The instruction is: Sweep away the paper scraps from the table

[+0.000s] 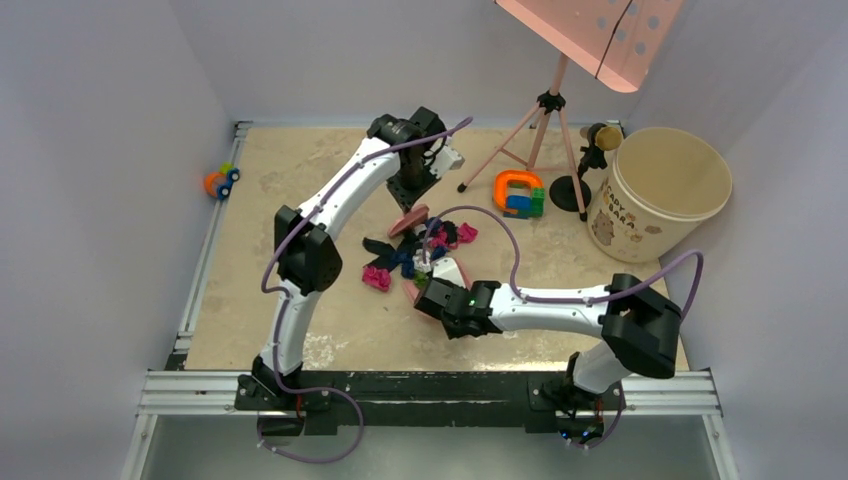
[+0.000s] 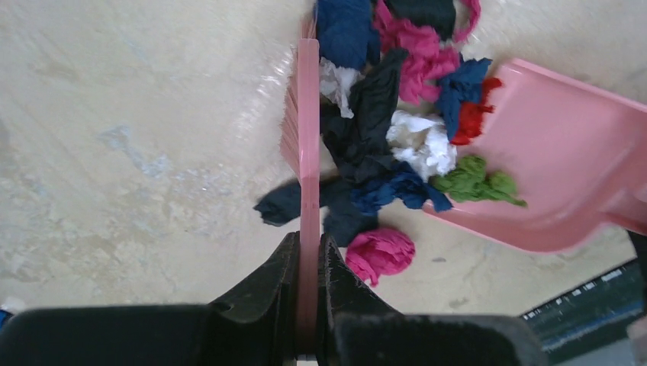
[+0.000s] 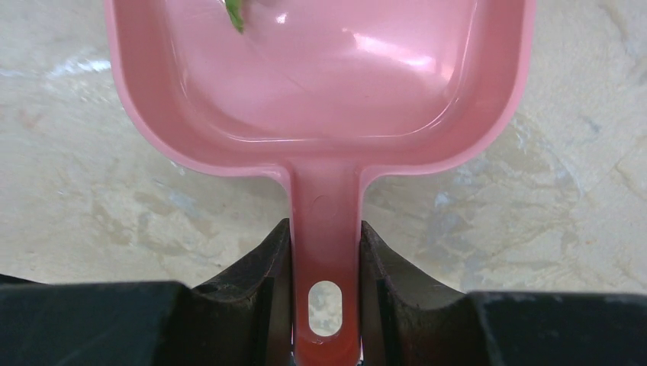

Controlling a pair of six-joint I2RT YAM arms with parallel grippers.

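1. Left wrist: my left claw (image 2: 307, 258) clamps the brush (image 2: 308, 99); paper scraps (image 2: 374, 145) sit heaped on the table (image 2: 114, 114) against the dustpan (image 2: 564, 152).
2. My right claw (image 3: 326, 252) clamps the dustpan handle.
3. Risk: a hasty stroke scatters scraps sideways.

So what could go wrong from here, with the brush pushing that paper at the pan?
1. The dark blue scrap pokes out behind the brush, so the next stroke may leave it behind.
2. The magenta wad lies off the corner of the dustpan mouth and could slip past it.
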